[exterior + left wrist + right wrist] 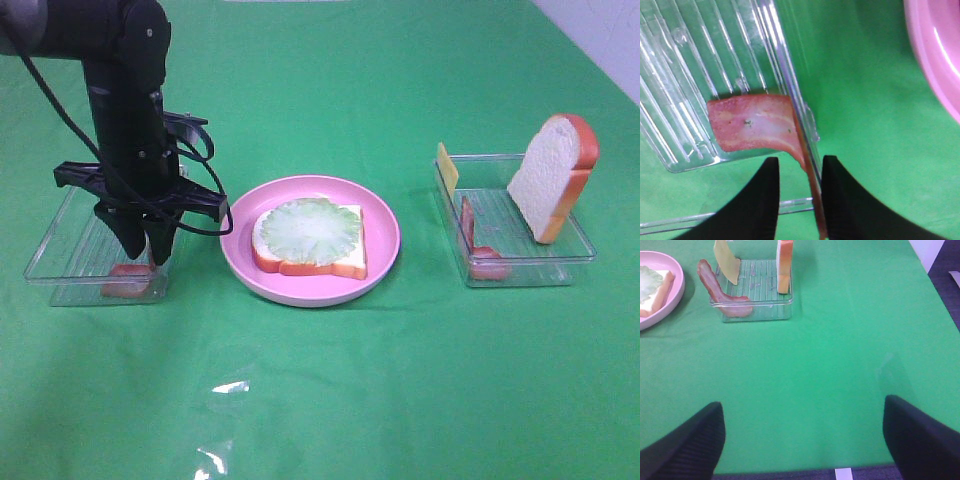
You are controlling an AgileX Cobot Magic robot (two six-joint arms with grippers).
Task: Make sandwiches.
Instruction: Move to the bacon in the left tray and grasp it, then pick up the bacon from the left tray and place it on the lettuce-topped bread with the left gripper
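1. Green cloth (320, 400) covers the table. At the centre of the high frame the part-built sandwich (345, 262), one bread slice topped by a lettuce leaf (305, 230), is seen lying flat on a round pink plate (385, 235).
2. At the lower left of that frame the left gripper (148, 255) is pictured hanging inside the left tray (50, 255). It is directly over a bacon strip (128, 278) at the tray corner nearest the plate.
3. In the left wrist view the strip's flat part is shown resting on the ribbed tray floor. Its other end is curled up against the tray wall and runs lengthwise through the gap between the two fingers (760, 200).
4. The jaws are seen standing narrowly apart astride that upturned end. A sliver of green is visible between one finger and the bacon, so a firm pinch is not shown.
5. The right gripper (802, 440) is held over bare cloth, jaws spread wide with nothing between them. It is well apart from the right tray (760, 310), where a second bacon strip (715, 290), a cheese slice (726, 262) and an upright bread slice (784, 265) are kept.
6. The left arm is judged far the nearer to its bacon. The next move is expected to need a squeeze across the strip's thin edge, then a carry rightward in the high frame to the plate just beside the tray.
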